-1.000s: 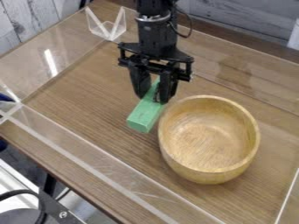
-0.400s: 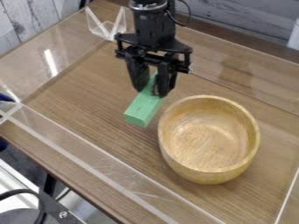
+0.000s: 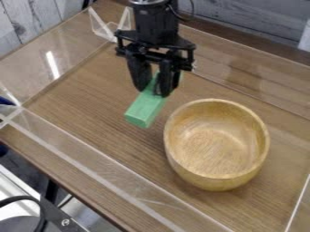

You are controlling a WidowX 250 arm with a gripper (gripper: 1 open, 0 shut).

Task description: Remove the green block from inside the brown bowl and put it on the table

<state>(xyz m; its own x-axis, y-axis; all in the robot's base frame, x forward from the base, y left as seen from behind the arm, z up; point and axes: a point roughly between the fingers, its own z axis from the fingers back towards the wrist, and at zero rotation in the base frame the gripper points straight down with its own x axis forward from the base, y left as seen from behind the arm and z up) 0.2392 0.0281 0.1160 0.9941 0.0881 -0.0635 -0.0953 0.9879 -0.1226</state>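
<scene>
One end effector (image 3: 152, 84) in shot, pointing straight down, fingers pinching the top end of the green block (image 3: 144, 109). Block hangs tilted, outside the brown bowl (image 3: 217, 142), just off its left rim, lower end close to the desk (image 3: 72, 109); contact there is hard to call. Bowl interior shows only pale wood.
</scene>
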